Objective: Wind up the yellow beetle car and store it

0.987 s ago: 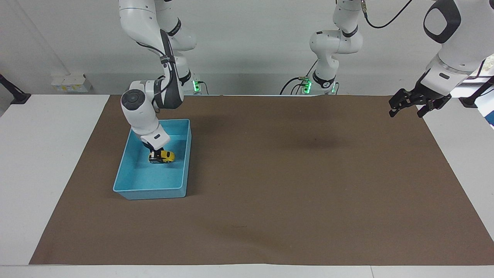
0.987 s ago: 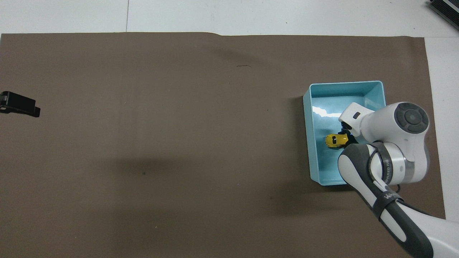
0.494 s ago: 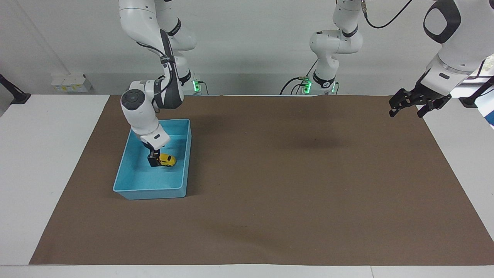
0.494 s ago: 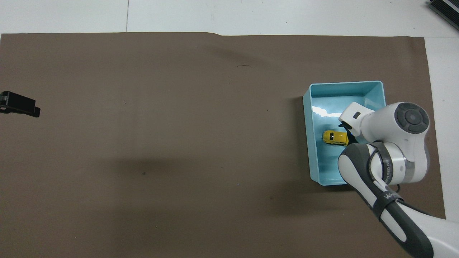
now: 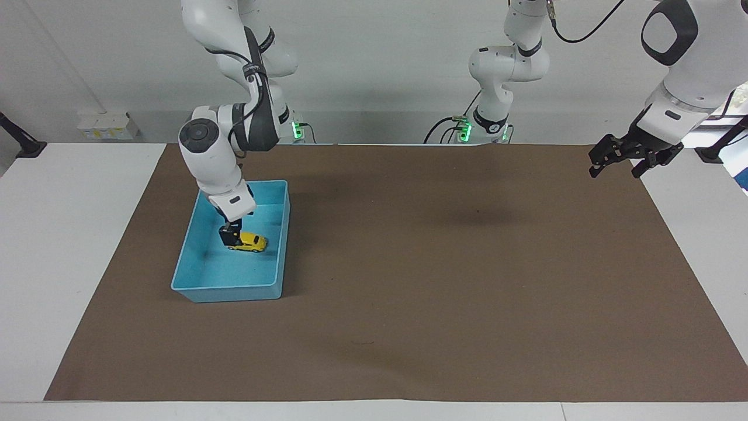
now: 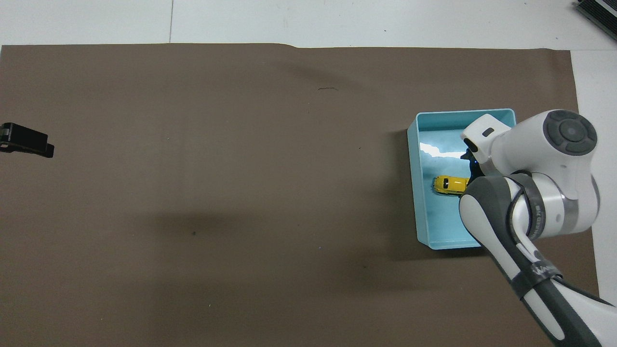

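The yellow beetle car point(image 5: 252, 241) lies on its wheels on the floor of the blue bin point(image 5: 232, 292), toward the wall that faces the table's middle. In the overhead view the car point(image 6: 447, 184) shows mostly clear, only its right end covered by the right arm. My right gripper point(image 5: 229, 233) hangs open just above the car's end, holding nothing; in the overhead view the arm's own wrist hides most of it. My left gripper point(image 5: 615, 171) waits open and empty in the air over the mat's edge at the left arm's end, and only its tip point(image 6: 26, 140) shows in the overhead view.
The blue bin point(image 6: 412, 202) stands on a brown mat point(image 5: 444, 280) at the right arm's end of the table. White table point(image 5: 70, 245) borders the mat at both ends.
My right gripper has let go of the car, which now rests on the bin floor, and the gripper has risen a little. The left arm has not moved.
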`<state>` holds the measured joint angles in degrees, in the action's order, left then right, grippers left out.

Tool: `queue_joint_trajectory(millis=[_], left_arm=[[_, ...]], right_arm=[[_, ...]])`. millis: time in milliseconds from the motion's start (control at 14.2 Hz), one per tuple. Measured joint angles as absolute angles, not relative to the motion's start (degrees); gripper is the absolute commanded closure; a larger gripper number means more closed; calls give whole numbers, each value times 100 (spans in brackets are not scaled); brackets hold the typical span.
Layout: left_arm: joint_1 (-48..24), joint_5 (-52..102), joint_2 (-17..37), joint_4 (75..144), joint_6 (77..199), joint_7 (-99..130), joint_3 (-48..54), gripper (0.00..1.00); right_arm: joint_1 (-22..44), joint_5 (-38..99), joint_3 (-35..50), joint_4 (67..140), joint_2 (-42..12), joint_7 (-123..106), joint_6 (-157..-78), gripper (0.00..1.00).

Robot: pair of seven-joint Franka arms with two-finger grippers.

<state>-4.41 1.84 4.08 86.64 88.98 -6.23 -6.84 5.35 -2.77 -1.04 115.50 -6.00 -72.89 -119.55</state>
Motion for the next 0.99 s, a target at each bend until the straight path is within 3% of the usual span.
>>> queue_joint_trajectory(millis=[987], left_arm=[[-441, 184, 407, 8664, 8898, -623, -684, 0]], right_arm=[[530, 307, -123, 9128, -316, -2057, -9431, 0]])
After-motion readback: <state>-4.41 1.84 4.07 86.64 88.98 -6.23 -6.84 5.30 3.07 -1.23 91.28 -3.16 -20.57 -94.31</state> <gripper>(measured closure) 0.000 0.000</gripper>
